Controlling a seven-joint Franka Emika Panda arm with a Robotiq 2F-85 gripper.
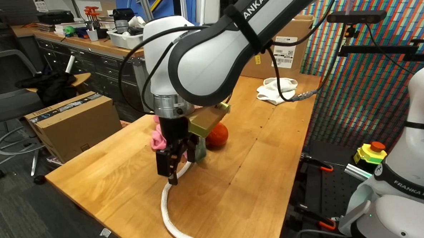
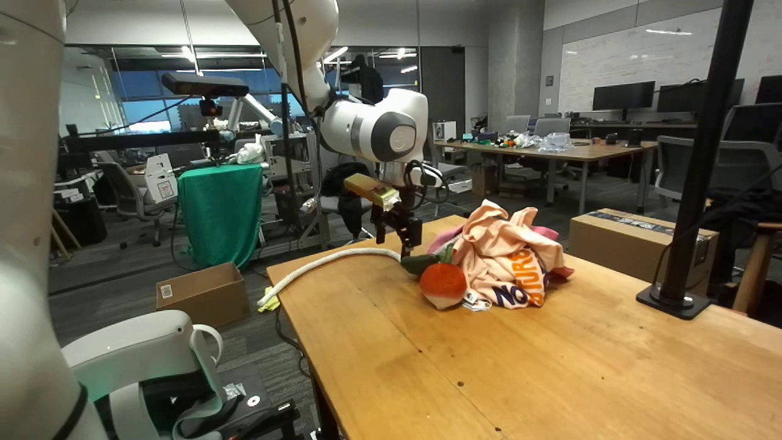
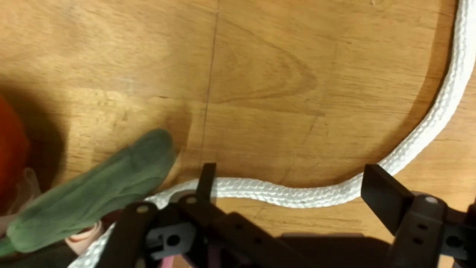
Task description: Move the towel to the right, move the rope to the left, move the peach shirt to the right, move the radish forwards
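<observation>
Robot arm (image 1: 211,61) bent over table (image 1: 258,188), pointing down, fingers (image 3: 386,199) wide apart above rope (image 3: 308,192)

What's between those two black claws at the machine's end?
In the wrist view, a stretch of white rope shows across the gap between the tips of the open gripper, with wooden tabletop behind.

Pincer (image 3: 290,176) with jaws wide apart over the worktop (image 3: 260,93), white rope (image 3: 435,115) snaking across the gap between them, a green leaf (image 3: 100,190) slanting just beside the rope, and there's the radish (image 3: 9,149), orange-red, clipped at the view's left edge
</observation>
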